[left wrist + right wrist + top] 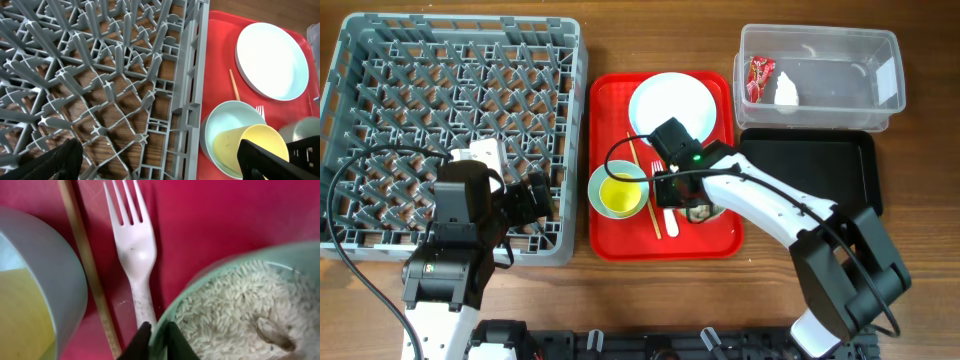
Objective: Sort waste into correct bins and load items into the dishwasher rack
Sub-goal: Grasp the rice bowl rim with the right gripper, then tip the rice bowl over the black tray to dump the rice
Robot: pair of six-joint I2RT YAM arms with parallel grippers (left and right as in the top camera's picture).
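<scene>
My right gripper [159,336] [676,190] is shut on the rim of a mint bowl [240,305] [704,212] that holds whitish rice crumbs, on the red tray. A white fork [134,245] and a wooden stick [90,270] lie beside it. The other bowl [610,190] holds the yellow cup [262,142]. The pale plate [670,103] lies at the tray's far end. My left gripper [157,162] [533,200] is open and empty over the grey rack's [380,60] front right corner. The clear tub [850,85] holds the red wrapper [758,76] and the paper wad [786,90].
The flat red tray [720,240] lies between the rack and the black tray [820,165], which sits in front of the clear tub. A black cable loops over the rack's front left. Bare wooden table lies along the front edge.
</scene>
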